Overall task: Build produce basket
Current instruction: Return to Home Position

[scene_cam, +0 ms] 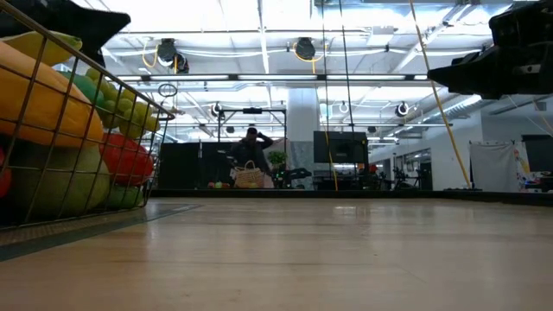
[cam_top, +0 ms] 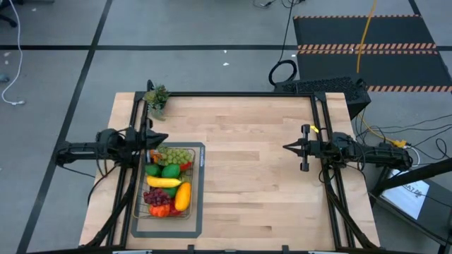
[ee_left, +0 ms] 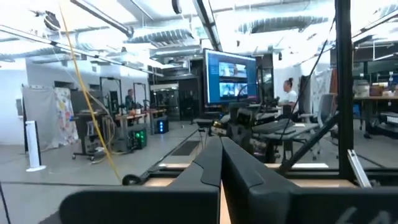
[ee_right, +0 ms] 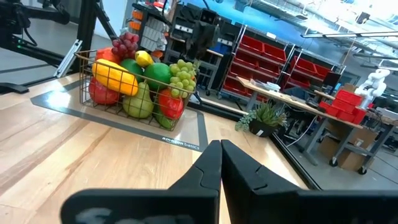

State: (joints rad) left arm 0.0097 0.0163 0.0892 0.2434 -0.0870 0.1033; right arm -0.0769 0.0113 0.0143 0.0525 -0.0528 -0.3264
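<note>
Only the basket (scene_cam: 104, 138) corner shows low down; left hand (cam_top: 164, 138), right hand (cam_top: 286, 147) each closed.

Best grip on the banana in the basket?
Probably its middle, from straight above: the banana lies flat and topmost in the wire basket, long axis across the basket's width, so a pinch across its narrow width should fit without digging between neighbours.

Light wooden table (cam_top: 254, 162), grey rounded-corner mat (cam_top: 166, 227) at its left side, potted leafy sprig (cam_top: 157, 99) at far-left corner
</note>
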